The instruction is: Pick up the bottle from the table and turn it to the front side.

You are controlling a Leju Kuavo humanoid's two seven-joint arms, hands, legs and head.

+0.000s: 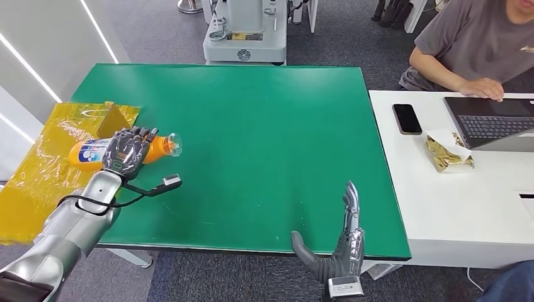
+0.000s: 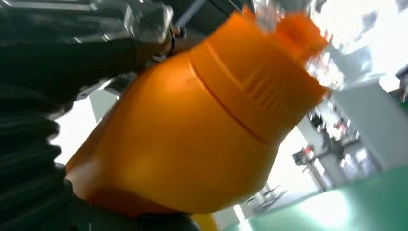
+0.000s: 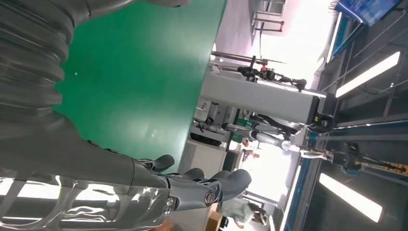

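Observation:
An orange bottle [image 1: 90, 152] with a white and blue label is held on its side above the left part of the green table [image 1: 252, 132], its clear cap [image 1: 174, 145] pointing right. My left hand [image 1: 128, 153] holds the bottle's middle and its fingers wrap around it. Up close in the left wrist view, the bottle's orange shoulder [image 2: 192, 139] and neck sit against the dark fingers [image 2: 62, 67]. Over the table's front edge my right hand [image 1: 340, 248] is held flat and empty, fingers straight and thumb out; the right wrist view shows its fingers [image 3: 202, 185] stretched out.
Yellow plastic wrapping [image 1: 38, 163] lies under and left of the bottle. At a white desk [image 1: 453, 195] on the right, a person [image 1: 472, 44] sits with a laptop [image 1: 491, 119], a phone [image 1: 407, 118] and a snack bag [image 1: 447, 153]. A grey machine base [image 1: 245, 38] stands behind the table.

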